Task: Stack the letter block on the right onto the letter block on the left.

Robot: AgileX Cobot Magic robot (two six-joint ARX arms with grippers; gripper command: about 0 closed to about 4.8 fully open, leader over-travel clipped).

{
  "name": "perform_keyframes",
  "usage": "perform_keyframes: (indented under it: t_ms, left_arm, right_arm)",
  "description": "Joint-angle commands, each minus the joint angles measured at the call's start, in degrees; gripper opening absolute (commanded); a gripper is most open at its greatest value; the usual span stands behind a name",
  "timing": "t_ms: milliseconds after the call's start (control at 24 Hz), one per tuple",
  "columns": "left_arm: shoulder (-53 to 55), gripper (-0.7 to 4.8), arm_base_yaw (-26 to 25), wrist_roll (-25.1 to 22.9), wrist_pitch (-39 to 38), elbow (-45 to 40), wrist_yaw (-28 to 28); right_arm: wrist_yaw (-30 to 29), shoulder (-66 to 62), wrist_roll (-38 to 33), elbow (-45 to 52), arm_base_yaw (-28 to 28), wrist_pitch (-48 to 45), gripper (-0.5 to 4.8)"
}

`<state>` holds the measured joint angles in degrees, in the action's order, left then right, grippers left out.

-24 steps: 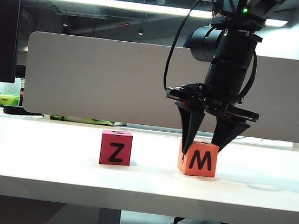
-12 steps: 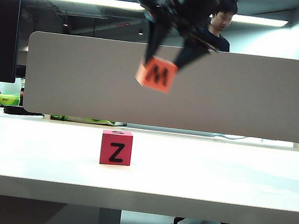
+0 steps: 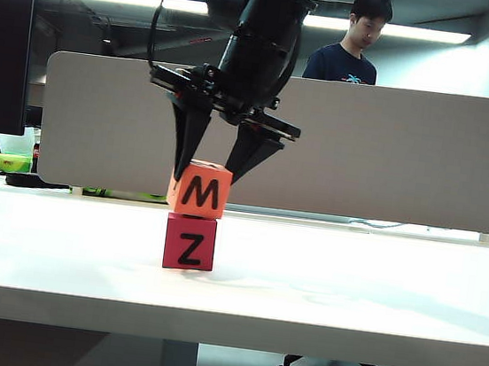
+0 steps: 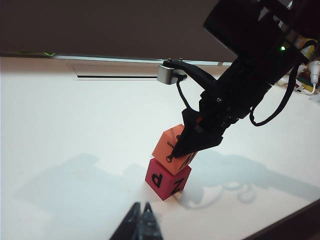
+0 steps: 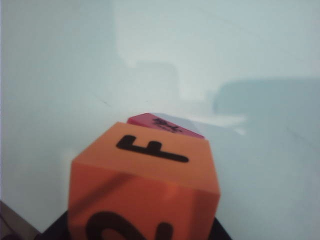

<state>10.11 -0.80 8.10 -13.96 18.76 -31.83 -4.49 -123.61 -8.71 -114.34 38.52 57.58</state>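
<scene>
White table [image 3: 373, 297], your right gripper [image 3: 213, 168] clamps the orange M block [image 3: 200, 190], tilted on the Z block [image 3: 190, 242]; level it before releasing. Left gripper [image 4: 141, 223] pinched together, idle.

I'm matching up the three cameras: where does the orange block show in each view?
Exterior: orange block left of centre, tilted on the red Z block, in the right gripper.
Left wrist: right of centre, atop the red block.
Right wrist: fills the lower middle.
Shared landmark: the red block, directly beneath it in the first two, peeking out past its upper edge in the right wrist view.
</scene>
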Motion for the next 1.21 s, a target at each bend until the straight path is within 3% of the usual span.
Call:
perform_keyframes:
  t_ms: [42, 125, 417, 500, 542, 792, 834, 875, 917, 959, 1209]
  left_arm:
    - [0.0, -0.05, 0.0, -0.8, 0.8, 0.4, 0.1]
    - [0.0, -0.05, 0.0, -0.8, 0.8, 0.4, 0.2]
    - [0.0, -0.05, 0.0, -0.8, 0.8, 0.4, 0.1]
    - [0.0, -0.05, 0.0, -0.8, 0.8, 0.4, 0.1]
    - [0.0, -0.05, 0.0, -0.8, 0.8, 0.4, 0.1]
    - [0.0, -0.05, 0.0, -1.3, 0.9, 0.4, 1.0]
    - [0.0, -0.05, 0.0, -2.0, 0.9, 0.4, 1.8]
    - [0.0, -0.05, 0.0, -2.9, 0.9, 0.4, 2.8]
    - [0.0, -0.05, 0.0, -3.9, 1.0, 0.4, 4.3]
    - [0.0, -0.05, 0.0, -3.8, 1.0, 0.4, 5.7]
    - [0.0, -0.05, 0.0, -3.8, 1.4, 0.4, 14.6]
  right_arm:
    - [0.5, 0.3, 0.0, -0.2, -0.1, 0.5, 3.22]
    - [0.5, 0.3, 0.0, -0.2, -0.1, 0.5, 3.90]
    - [-2.0, 0.3, -0.1, -1.0, 0.3, 1.5, 4.01]
    - [-0.9, 0.3, 0.0, -3.3, 0.6, 4.4, 4.58]
    - [2.7, 0.3, 0.1, -5.9, 0.6, 6.7, 4.79]
    - [14.3, 0.5, 5.7, -17.3, 0.3, 14.2, 4.79]
    - [17.2, 0.6, 7.0, -19.8, 0.3, 16.5, 4.63]
    - [19.3, 0.7, 8.6, -21.6, 0.3, 18.6, 3.86]
    - [21.1, 1.0, 12.4, -24.5, 0.4, 21.9, 1.29]
    - [21.2, 1.9, 13.6, -24.8, 0.4, 22.0, 0.09]
    - [18.4, 10.8, 13.3, -24.7, 0.5, 17.1, -0.06]
